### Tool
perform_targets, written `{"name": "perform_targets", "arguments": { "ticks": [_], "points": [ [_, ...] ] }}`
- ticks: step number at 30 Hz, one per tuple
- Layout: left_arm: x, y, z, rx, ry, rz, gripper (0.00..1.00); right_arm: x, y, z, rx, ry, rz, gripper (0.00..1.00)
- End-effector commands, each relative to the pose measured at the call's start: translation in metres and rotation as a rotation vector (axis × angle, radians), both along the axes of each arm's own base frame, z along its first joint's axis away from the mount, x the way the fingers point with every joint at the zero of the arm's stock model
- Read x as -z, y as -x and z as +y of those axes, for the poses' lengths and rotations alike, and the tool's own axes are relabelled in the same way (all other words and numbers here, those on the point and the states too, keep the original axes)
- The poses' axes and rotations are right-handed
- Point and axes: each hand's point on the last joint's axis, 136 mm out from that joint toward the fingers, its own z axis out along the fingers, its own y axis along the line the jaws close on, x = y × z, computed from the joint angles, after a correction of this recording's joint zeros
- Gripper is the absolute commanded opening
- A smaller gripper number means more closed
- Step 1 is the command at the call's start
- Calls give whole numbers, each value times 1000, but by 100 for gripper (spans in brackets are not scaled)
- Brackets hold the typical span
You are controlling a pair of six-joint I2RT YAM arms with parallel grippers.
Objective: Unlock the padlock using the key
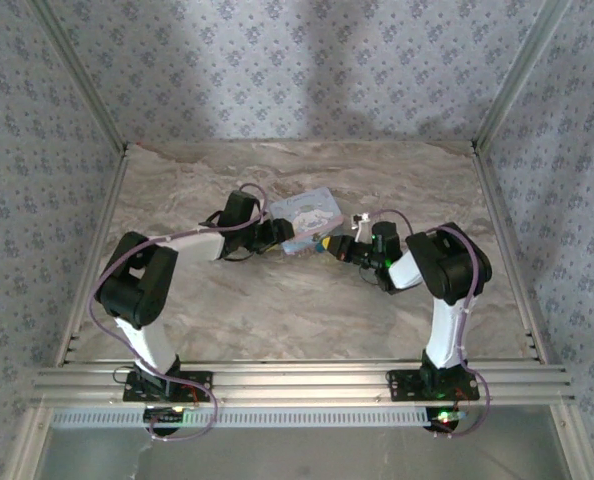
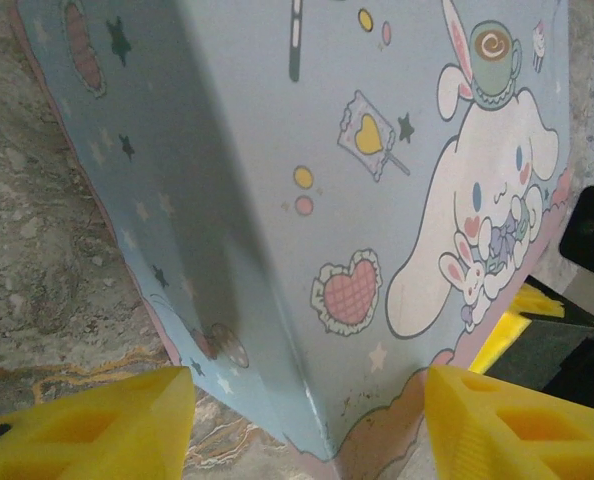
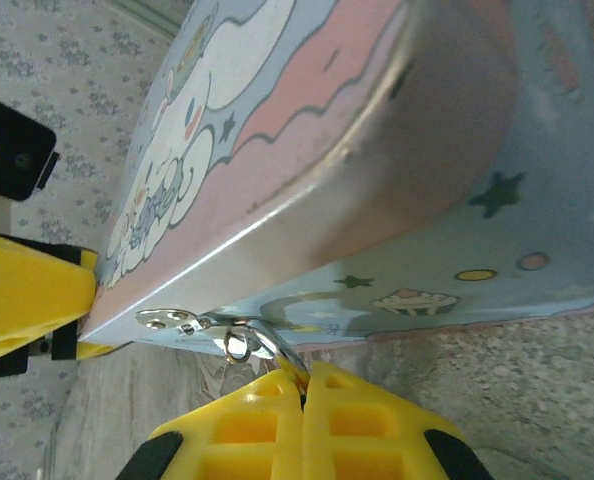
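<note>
At the middle of the desk (image 1: 277, 310) sits a pastel box (image 1: 302, 215) printed with a cartoon dog. The left gripper (image 1: 273, 236) is at its 8 o'clock corner and the right gripper (image 1: 329, 246) at its 4 o'clock.

The left gripper stands wide, with one yellow finger on each side of the box's corner. I cannot tell whether it presses the walls. The right gripper is closed tight on the padlock, held near its silvery shackle. It points toward 11 o'clock at the metal clasp (image 3: 167, 320) on the box's lower edge.

The step in hand is some work with the padlock at the clasp, but I cannot tell whether it is being put on, opened or taken off. What comes next depends on that, while the other arm steadies the box.

A small silvery loop (image 3: 239, 345) hangs at the clasp, just beside the shackle. I cannot tell whether it is part of the clasp or the padlock's metal part. The padlock's body is too small to make out.
</note>
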Motion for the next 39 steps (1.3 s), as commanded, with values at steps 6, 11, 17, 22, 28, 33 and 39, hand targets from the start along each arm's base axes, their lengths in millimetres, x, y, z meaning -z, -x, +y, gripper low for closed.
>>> {"name": "perform_targets", "arguments": {
  "ticks": [6,11,17,22,28,33,39],
  "points": [
    [-26,4,13,-30,-14,-44,70,-26,-4,-27,69,47,-70,0],
    [-52,0,35,-109,-27,-142,77,-44,9,-35,48,114,-79,0],
    [-81,1,73,-207,-92,-289,83,-78,42,-45,-16,267,-83,0],
    [-99,7,104,-289,-126,-396,86,-99,88,-47,-100,356,-17,0],
    [-118,14,133,-371,-146,-517,98,-102,138,-48,-144,409,98,0],
    [-126,20,146,-402,-166,-568,98,-91,171,-51,-166,435,245,0],
    [-125,20,151,-421,-164,-565,98,-52,206,-64,-178,517,439,0]
  ]
}}
